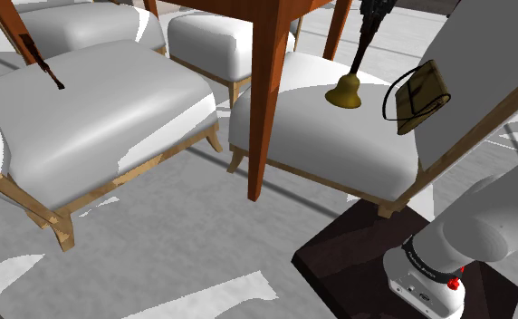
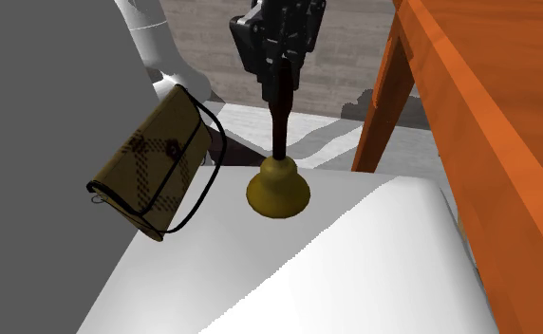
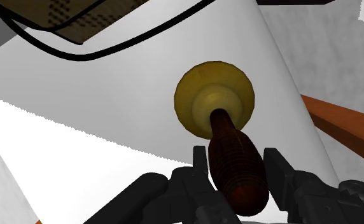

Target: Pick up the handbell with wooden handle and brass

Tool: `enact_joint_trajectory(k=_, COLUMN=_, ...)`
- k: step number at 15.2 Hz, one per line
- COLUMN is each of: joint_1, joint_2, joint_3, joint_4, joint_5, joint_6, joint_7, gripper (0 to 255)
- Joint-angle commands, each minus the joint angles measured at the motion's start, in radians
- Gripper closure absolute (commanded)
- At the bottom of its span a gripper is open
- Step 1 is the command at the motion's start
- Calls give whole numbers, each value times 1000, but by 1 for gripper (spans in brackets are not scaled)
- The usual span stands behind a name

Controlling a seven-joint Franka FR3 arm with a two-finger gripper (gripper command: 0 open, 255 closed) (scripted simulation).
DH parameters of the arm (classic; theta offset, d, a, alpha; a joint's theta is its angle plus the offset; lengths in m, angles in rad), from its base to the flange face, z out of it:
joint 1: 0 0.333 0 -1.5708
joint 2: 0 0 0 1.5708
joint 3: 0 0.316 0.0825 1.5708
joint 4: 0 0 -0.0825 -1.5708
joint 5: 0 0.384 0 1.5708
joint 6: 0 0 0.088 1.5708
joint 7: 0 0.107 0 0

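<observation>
A brass handbell (image 1: 343,92) with a dark wooden handle stands upright on the white seat cushion (image 1: 339,149) of a chair. My black gripper (image 1: 368,36) comes down from above onto the handle. In the second exterior view the gripper (image 2: 281,90) holds the upper handle, with the brass bell (image 2: 277,188) below it on the cushion (image 2: 355,275). In the wrist view the two fingers (image 3: 201,167) press against both sides of the handle, and the bell's round body (image 3: 214,98) lies beyond them. I cannot tell whether the bell is off the cushion.
An olive checked handbag (image 1: 417,95) with a black strap leans against the chair back, close beside the bell (image 2: 151,161). An orange-brown wooden table leg (image 1: 268,91) and table edge (image 2: 469,104) stand on the bell's other side. More white chairs (image 1: 94,109) sit further off.
</observation>
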Motion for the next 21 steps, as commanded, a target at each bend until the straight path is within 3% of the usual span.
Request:
enact_joint_trajectory(k=1, joint_1=0, joint_2=0, joint_3=0, joint_4=-1, joint_5=0, joint_6=1, joint_7=0, gripper=255)
enact_joint_trajectory(k=8, joint_1=0, joint_2=-2, joint_3=-1, joint_4=-3, joint_5=0, joint_6=2, joint_7=-1, gripper=255)
enact_joint_trajectory(k=21, joint_1=-8, joint_2=147, joint_3=-13, joint_4=375, joint_5=19, joint_6=-229, joint_7=-19, gripper=255)
